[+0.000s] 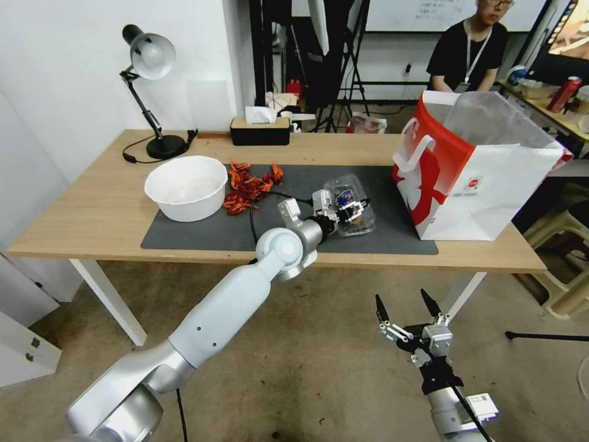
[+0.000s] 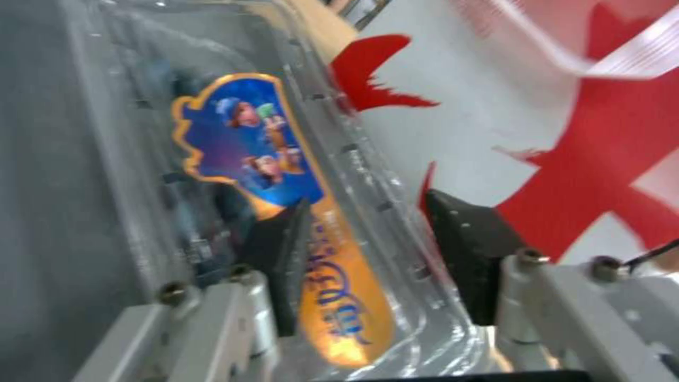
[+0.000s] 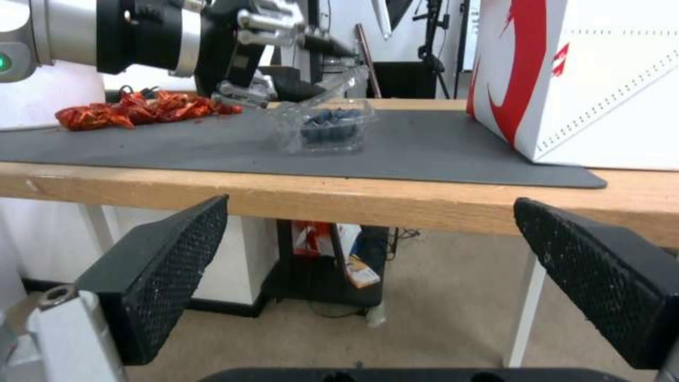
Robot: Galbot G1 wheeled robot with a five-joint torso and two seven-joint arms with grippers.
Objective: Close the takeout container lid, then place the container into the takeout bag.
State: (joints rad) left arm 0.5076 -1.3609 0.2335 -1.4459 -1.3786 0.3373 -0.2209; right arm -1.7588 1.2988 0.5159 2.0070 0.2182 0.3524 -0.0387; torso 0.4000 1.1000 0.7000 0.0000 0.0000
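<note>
The tabletop (image 1: 92, 215) was seen to carry a dark mat (image 1: 392, 236); at the mat's right end stood the takeout bag (image 1: 485, 196), upright, its mouth open; near the mat's middle, apart from the bag, lay the takeout container (image 3: 327, 130), blueberries in its lower half. The lid (image 2: 283, 212), marked by a blue and orange label, was held partly raised, not yet shut, as was shown in the right wrist view. The left claw (image 2: 364, 249) was placed at the lid, its fingers spread to either side of the lid's edge, not clenched on it. The right claw (image 1: 408, 307) was held low in front of the tabletop's edge, released and idle. For the step to be done well, the lid would best be pressed evenly down until its rim was seated; too hard a push could skid the light box across the mat. A white bowl (image 1: 186, 187), red scraps (image 1: 248, 184), a desk lamp (image 1: 150, 92) and a tissue box (image 1: 260, 127) stood to the left, out of the path to the bag.
</note>
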